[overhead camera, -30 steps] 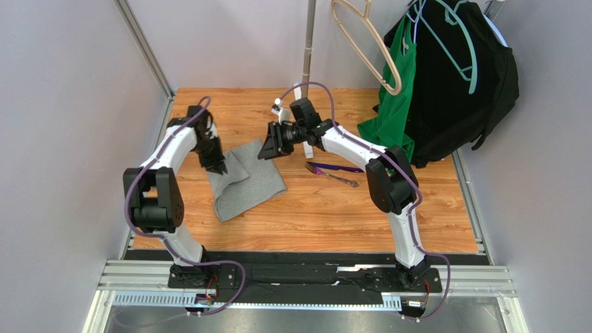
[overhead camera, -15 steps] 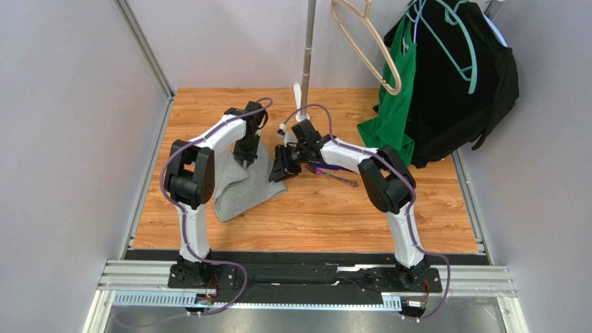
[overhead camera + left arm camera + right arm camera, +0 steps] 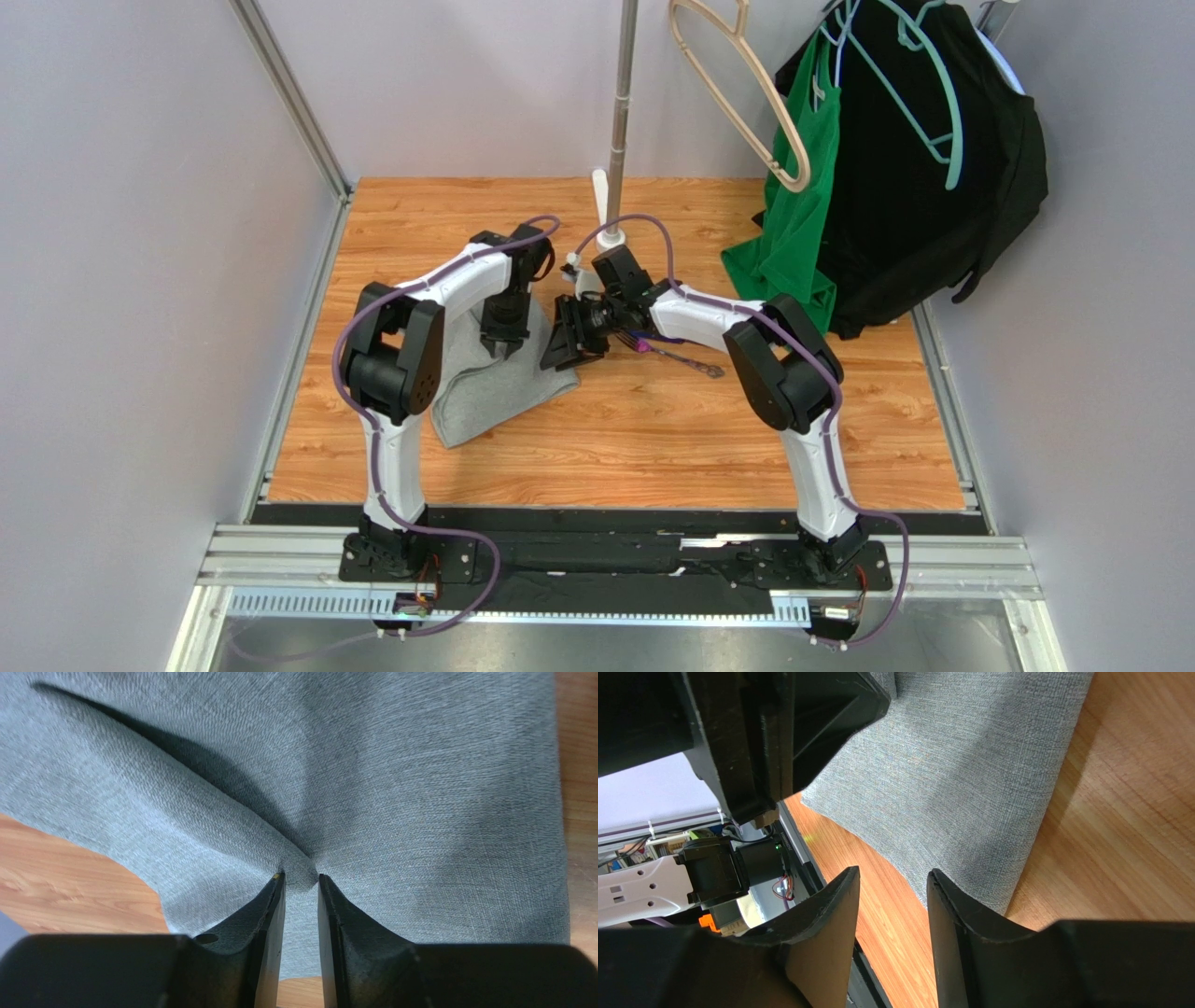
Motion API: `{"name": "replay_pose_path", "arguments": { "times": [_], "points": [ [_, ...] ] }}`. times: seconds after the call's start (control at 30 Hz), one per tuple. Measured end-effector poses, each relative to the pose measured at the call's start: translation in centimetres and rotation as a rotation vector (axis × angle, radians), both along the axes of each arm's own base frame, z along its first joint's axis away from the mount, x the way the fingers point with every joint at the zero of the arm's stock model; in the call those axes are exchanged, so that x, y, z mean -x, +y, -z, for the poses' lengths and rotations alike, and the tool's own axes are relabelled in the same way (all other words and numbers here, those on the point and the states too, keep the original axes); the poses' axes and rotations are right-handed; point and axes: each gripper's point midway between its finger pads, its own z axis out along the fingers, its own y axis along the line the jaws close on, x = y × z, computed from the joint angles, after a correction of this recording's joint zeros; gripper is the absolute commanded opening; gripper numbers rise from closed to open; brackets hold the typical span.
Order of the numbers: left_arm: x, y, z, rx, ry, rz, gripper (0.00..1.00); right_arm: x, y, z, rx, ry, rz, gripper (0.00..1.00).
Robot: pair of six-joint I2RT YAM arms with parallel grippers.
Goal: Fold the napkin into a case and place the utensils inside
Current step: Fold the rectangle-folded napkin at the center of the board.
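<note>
The grey napkin lies rumpled on the wooden table, left of centre. My left gripper reaches over its far right part. In the left wrist view the left gripper is slightly open around a raised pucker of the napkin, and a ridge of cloth runs up to the fingertips. My right gripper hangs beside the napkin's right edge. In the right wrist view that gripper is open over bare wood, with the napkin just beyond it. The silvery fork lies right of the right gripper. The other utensil is hidden by the right arm.
A green garment and a black garment hang at the back right, above the table's corner. A metal pole stands at the back centre, and a beige hanger hangs beside it. Grey walls close the left and back sides.
My left gripper has swung from the napkin's left edge across to its right part, and the cloth lies much as before, partly hidden by the left arm. My right gripper has dropped toward the napkin's right edge.
</note>
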Motion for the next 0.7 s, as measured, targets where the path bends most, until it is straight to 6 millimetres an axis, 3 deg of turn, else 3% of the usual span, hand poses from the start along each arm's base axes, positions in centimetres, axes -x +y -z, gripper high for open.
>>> {"name": "replay_pose_path", "arguments": {
  "times": [0.27, 0.37, 0.4, 0.47, 0.7],
  "points": [
    [0.3, 0.1, 0.2, -0.011, -0.015, -0.09, 0.33, 0.2, 0.0, 0.0, -0.016, -0.001, -0.003, 0.46],
    [0.2, 0.2, 0.2, -0.021, -0.022, -0.105, 0.2, 0.2, 0.0, -0.1, -0.02, -0.005, -0.004, 0.46],
    [0.2, 0.3, 0.1, -0.025, -0.026, -0.111, 0.07, 0.2, 0.1, -0.1, -0.022, -0.005, -0.005, 0.46],
    [0.1, 0.5, 0.1, -0.039, -0.032, -0.117, 0.01, 0.2, 0.1, -0.2, -0.028, -0.007, -0.006, 0.46],
    [-0.2, 2.9, -1.2, -0.138, -0.046, -0.128, 0.0, 0.2, 0.2, -0.3, -0.032, -0.007, -0.005, 0.45]
  ]
}}
